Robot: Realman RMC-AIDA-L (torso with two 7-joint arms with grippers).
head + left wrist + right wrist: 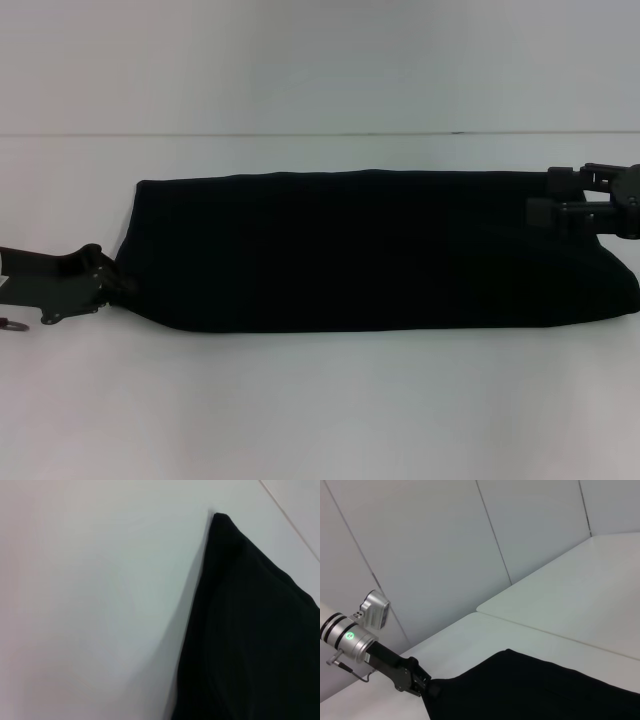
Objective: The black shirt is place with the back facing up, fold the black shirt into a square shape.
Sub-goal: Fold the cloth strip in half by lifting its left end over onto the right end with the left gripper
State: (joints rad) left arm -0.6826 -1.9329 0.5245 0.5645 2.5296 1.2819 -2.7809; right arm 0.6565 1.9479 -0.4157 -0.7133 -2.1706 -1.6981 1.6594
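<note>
The black shirt (370,250) lies on the white table (320,410) as a long, narrow band running across it, so the lengthwise folds look done and the step in hand is, by my judgement, folding the band end over end to make the square. The left gripper (118,283) sits at the band's left end, right against the near corner; its jaws seem half open and still closing on that corner of cloth, a reading the right wrist view (431,689) supports. The right gripper (548,205) is raised above the far corner at the band's right end, and its jaws are wide open, not pinching cloth. The left wrist view shows only a pointed corner of the shirt (250,630) lying flat on the table. The next move likely calls for lifting 1 end and carrying it over the other while keeping the edges aligned and the layers flat. No brand, label or writing can be read on anything.
</note>
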